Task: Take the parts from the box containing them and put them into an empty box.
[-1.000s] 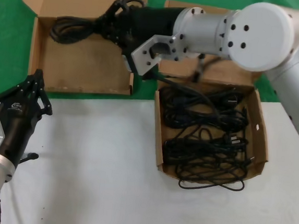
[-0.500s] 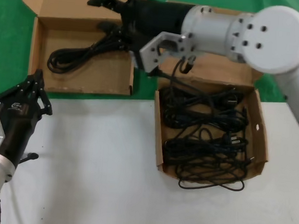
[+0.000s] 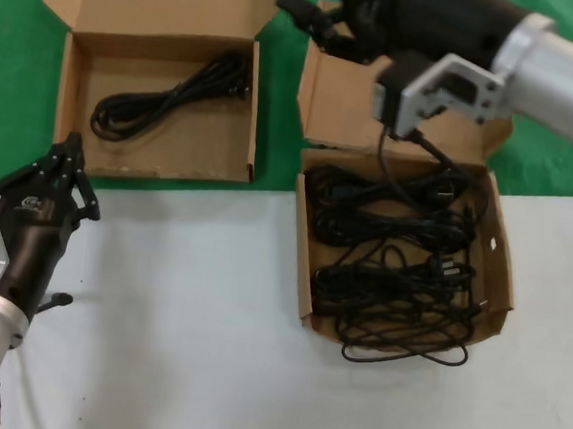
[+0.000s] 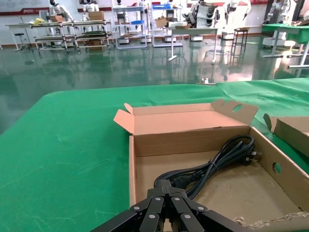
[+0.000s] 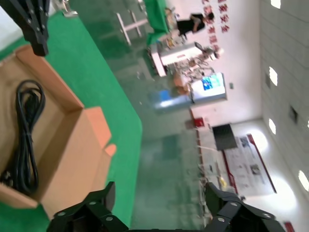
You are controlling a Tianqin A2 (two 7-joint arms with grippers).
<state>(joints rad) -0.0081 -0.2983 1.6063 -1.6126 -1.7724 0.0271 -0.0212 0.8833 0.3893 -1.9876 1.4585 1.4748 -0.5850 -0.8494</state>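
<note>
Right gripper point(image 3: 318, 22) is high over the green cloth, between the 2 boxes and just past the raised lid of the full box point(image 3: 304, 266); fingers spread apart, nothing held. The parts point(image 3: 397, 269) fill that box as a tangle of looped black cords, 1 loop hanging over its near wall onto the white table point(image 3: 175, 345). They lie toward the robot from the right gripper and below it, long axis of the heap running near to far, so the next pick looks like a pull-back and descent. Right arm is clearly the nearer one. Left gripper point(image 3: 62, 170) is parked at the near corner of the other box point(image 3: 77, 86), fingertips drawn together on nothing. 1 cable point(image 3: 167, 94) already lies coiled diagonally there. Left wrist view shows that cable's plug against the right wall; head view alone shows the full box's contents.
</note>
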